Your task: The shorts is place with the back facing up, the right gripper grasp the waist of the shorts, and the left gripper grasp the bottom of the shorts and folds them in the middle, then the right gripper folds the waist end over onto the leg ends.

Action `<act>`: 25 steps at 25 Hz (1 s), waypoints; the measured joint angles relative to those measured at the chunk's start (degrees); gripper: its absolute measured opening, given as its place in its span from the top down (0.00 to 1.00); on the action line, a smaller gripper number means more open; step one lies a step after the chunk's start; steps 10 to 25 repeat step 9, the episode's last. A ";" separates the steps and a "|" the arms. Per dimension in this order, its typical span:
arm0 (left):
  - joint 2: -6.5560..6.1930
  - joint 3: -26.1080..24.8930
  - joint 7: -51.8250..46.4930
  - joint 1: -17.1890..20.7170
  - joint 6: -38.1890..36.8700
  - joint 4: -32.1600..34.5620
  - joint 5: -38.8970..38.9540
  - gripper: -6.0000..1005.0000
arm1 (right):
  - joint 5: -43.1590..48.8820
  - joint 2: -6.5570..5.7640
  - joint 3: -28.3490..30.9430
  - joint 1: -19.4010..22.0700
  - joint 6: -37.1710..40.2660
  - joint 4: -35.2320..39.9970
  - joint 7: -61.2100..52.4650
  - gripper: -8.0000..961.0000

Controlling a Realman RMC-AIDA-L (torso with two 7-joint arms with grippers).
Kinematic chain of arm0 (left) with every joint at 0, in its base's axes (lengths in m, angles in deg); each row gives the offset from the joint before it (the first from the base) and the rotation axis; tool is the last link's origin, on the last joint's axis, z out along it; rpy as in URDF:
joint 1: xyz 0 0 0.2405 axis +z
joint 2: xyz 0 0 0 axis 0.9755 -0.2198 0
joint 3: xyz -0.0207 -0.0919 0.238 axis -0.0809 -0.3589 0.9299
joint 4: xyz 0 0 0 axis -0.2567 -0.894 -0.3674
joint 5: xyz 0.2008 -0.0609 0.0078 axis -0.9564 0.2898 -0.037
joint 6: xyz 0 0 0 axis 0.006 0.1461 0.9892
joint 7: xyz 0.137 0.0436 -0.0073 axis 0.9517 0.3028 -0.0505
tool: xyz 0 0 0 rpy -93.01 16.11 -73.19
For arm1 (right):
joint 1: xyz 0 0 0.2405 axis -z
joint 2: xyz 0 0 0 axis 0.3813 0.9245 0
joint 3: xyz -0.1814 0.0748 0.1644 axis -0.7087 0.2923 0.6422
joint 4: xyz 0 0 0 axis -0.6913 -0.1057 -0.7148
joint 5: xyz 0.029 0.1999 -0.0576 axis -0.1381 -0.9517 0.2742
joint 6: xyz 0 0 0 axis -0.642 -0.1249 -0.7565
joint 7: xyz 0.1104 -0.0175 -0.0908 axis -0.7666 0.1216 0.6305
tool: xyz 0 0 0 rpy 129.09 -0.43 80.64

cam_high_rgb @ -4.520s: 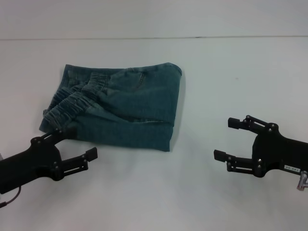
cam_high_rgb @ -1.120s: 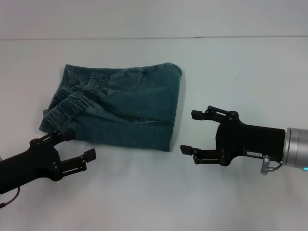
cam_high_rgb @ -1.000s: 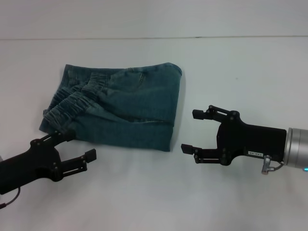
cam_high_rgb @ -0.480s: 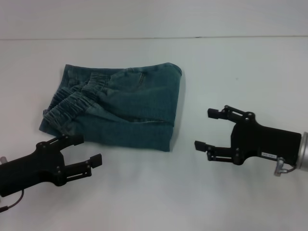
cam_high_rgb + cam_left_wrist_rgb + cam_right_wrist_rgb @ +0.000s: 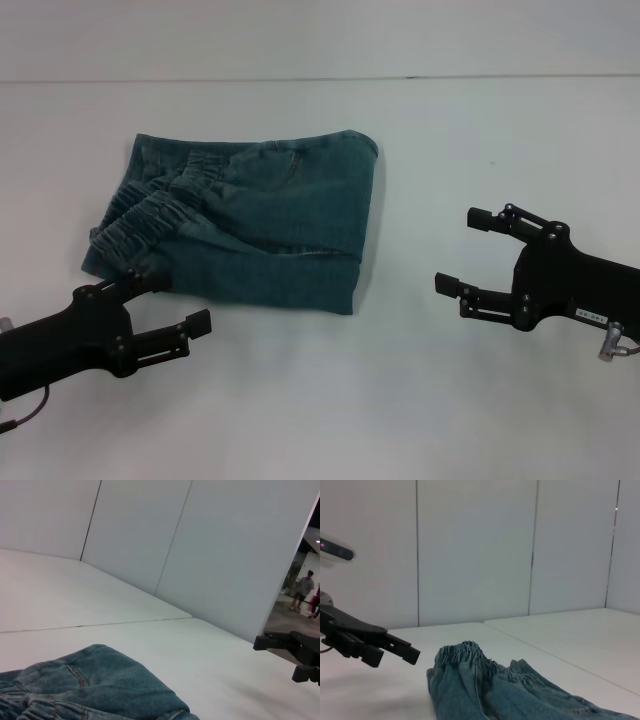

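Right hand has withdrawn from folded shorts, fingers spread.

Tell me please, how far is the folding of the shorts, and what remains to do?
Both folds look done: the shorts lie as a compact folded bundle on the table, with the elastic waist on top at the robot's left side. Nothing is in hand: the left pincer is open just in front of the bundle, and the right pincer is open, clear of the cloth to its right. Apparently only parking the arms remains.
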 joint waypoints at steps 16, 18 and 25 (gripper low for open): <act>0.13 0.02 0.05 0.00 0.69 -0.13 0.08 0.10 | 0.21 0.04 -0.45 -0.70 0.00 -0.45 0.14 0.05; 0.13 0.02 0.05 0.00 0.69 -0.13 0.08 0.10 | 0.21 0.04 -0.45 -0.70 0.00 -0.45 0.14 0.05; 0.13 0.02 0.05 0.00 0.69 -0.13 0.08 0.10 | 0.21 0.04 -0.45 -0.70 0.00 -0.45 0.14 0.05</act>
